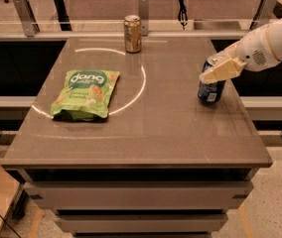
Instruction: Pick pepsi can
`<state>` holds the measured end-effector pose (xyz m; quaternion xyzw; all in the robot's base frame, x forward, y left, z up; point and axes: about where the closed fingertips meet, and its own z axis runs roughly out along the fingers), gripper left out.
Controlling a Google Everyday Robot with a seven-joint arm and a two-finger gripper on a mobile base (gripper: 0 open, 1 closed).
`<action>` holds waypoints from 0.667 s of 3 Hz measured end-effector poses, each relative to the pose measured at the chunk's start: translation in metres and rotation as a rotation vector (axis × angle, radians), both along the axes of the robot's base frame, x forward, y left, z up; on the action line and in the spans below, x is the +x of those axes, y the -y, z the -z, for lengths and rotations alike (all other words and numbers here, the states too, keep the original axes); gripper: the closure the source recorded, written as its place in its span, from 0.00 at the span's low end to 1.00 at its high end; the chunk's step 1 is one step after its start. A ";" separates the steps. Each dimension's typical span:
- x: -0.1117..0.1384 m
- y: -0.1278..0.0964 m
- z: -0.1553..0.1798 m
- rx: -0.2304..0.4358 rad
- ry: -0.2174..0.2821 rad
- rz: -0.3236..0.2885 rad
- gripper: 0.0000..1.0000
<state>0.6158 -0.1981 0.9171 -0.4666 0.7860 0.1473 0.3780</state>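
The pepsi can [210,90] is dark blue with a silver top and stands upright near the right edge of the brown table [146,128]. My gripper [216,71] reaches in from the right on a white arm. It sits at the can's upper half, and its cream-coloured end covers part of the can's front. The can's base rests on the table.
A tan/gold can [132,33] stands at the table's back centre. A green snack bag [85,93] lies on the left part of the table. A white circular line is marked on the tabletop. Rails and posts run behind the table.
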 end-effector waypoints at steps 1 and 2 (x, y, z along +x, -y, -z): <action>-0.003 -0.010 -0.036 -0.018 0.041 -0.029 0.87; -0.010 -0.026 -0.108 -0.098 0.157 -0.077 1.00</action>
